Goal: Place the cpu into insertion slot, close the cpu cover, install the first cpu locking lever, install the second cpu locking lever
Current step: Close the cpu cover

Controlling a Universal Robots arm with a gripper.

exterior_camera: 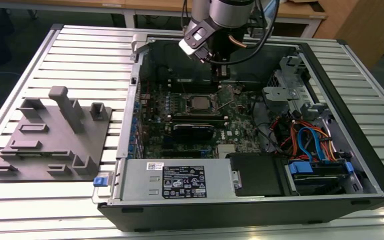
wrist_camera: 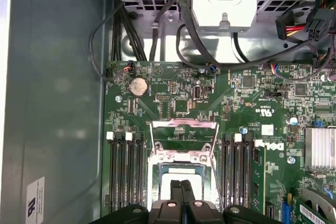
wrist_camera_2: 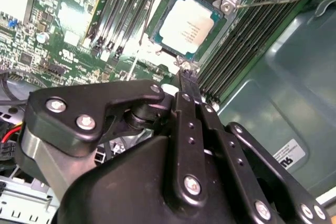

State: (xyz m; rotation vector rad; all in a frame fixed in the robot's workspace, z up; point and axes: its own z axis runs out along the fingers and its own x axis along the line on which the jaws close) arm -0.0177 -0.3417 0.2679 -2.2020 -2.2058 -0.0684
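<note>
In the insertion slot (wrist_camera_2: pixel 160 35) lies the cpu (wrist_camera_2: pixel 189 24); gripper (wrist_camera_2: pixel 186 78) pinched nearby.

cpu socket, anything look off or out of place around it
The cpu sits square in the insertion slot, but the cpu cover stands tilted open, and a thin lever wire juts out, apparently unlatched.

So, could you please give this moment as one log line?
cpu: in slot | cover: raised open | tool: shut, holds nothing, tip at slot edge
</note>
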